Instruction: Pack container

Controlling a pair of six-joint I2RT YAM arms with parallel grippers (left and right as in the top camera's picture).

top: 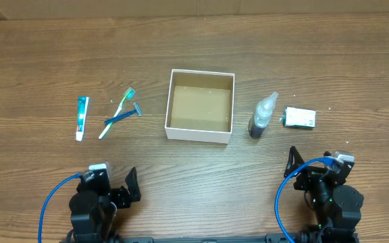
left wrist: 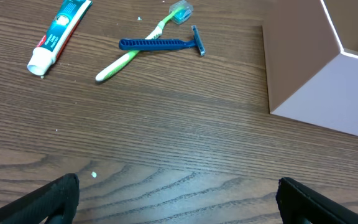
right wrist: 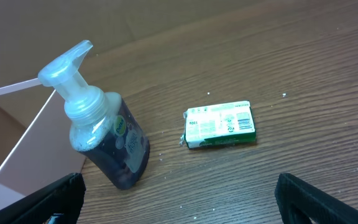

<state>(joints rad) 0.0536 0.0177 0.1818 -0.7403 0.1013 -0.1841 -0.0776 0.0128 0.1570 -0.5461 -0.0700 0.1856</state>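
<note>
The container (top: 225, 78), a square white box with a brown floor, sits empty at the table's centre; its wall shows in the left wrist view (left wrist: 316, 81) and the right wrist view (right wrist: 17, 149). Left of it lie a toothpaste tube (top: 81, 117) (left wrist: 58, 34), a green toothbrush (top: 117, 111) (left wrist: 126, 59) and a blue razor (top: 122, 118) (left wrist: 160, 44) crossing it. Right of it stand a pump bottle of dark liquid (top: 262, 116) (right wrist: 107, 140) and a small white-and-green carton (top: 300, 118) (right wrist: 220, 124). My left gripper (top: 115, 189) (left wrist: 179, 199) and right gripper (top: 314, 169) (right wrist: 179, 199) are open and empty near the front edge.
The wooden table (top: 194, 162) carries small white specks. Blue cables (top: 49, 202) loop beside both arms at the front edge.
</note>
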